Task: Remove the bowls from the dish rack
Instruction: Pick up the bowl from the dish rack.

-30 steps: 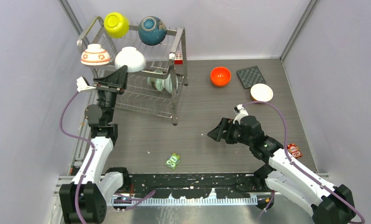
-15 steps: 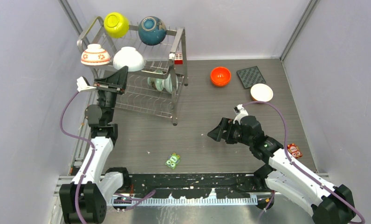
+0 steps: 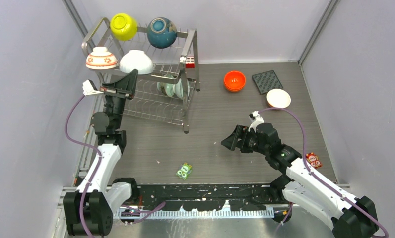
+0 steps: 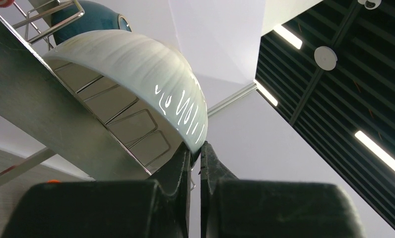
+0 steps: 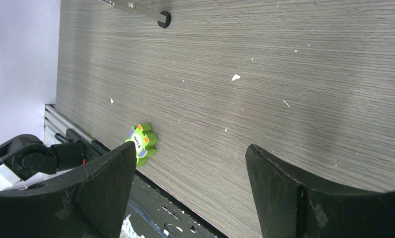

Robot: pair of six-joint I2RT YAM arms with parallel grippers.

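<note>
pinching the rim of the white bowl (image 4: 136,64), the left tool (image 4: 200,154) is clenching its fingers on that near edge. the bowl is sitting upside down on the upper tier of the dish rack (image 3: 190,44), just above the tool. beyond the tool, a yellow bowl (image 3: 124,26) and a blue bowl (image 3: 162,32) are resting on the same tier. the right tool (image 5: 190,158) is hanging released over the bench (image 5: 285,59), with a green block (image 5: 142,140) lying near one finger.

Your black two-finger left gripper (image 4: 199,151) stands raised on its upright arm, jaws pinched on the plain white bowl (image 4: 136,74) at its rim. Your black right gripper (image 5: 190,158) hovers low, jaws spread wide.
</note>
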